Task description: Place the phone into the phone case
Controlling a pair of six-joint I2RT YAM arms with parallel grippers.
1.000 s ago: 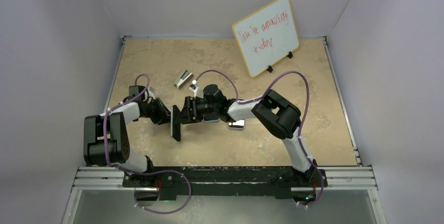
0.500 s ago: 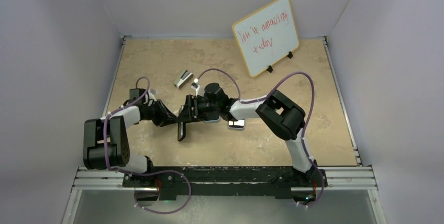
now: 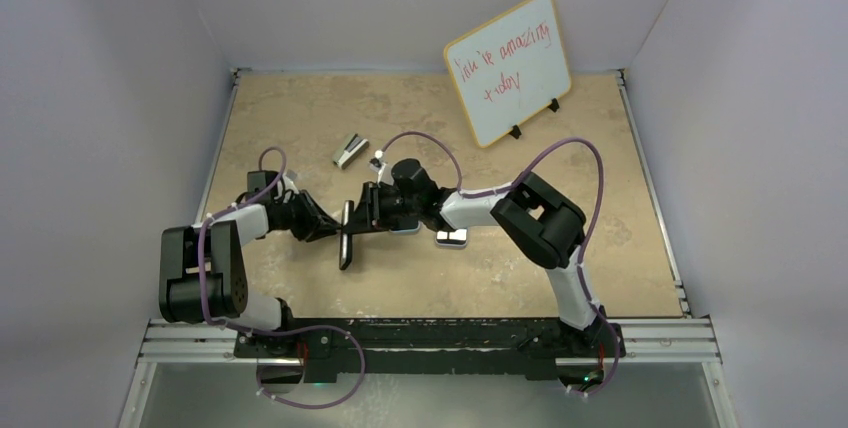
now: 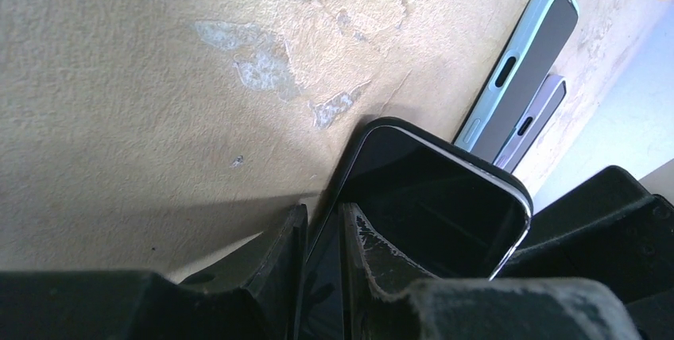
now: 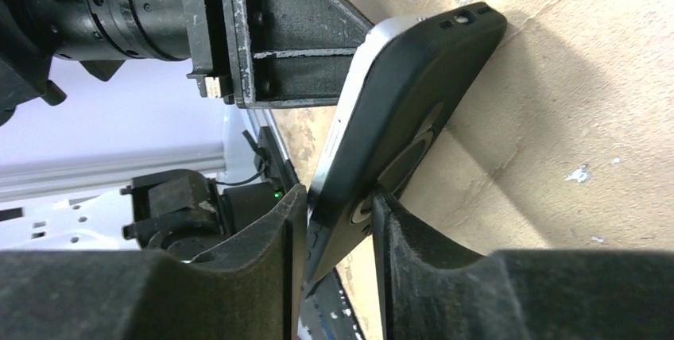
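Our left gripper (image 4: 322,225) pinches the edge of the phone (image 4: 433,197). Our right gripper (image 5: 338,205) has its fingers open around the edge of the black phone case (image 5: 413,102), the phone's silver side showing along its rim. The pair stands on edge mid-table (image 3: 450,283), near a pale blue case (image 4: 524,54) and a lilac one (image 4: 536,117).

Top view's evenly lit, sharp, only soft shadows. Wrist cams blur at the bottom edge; phone (image 5: 405,102) throws a shadow on the table (image 5: 572,117).
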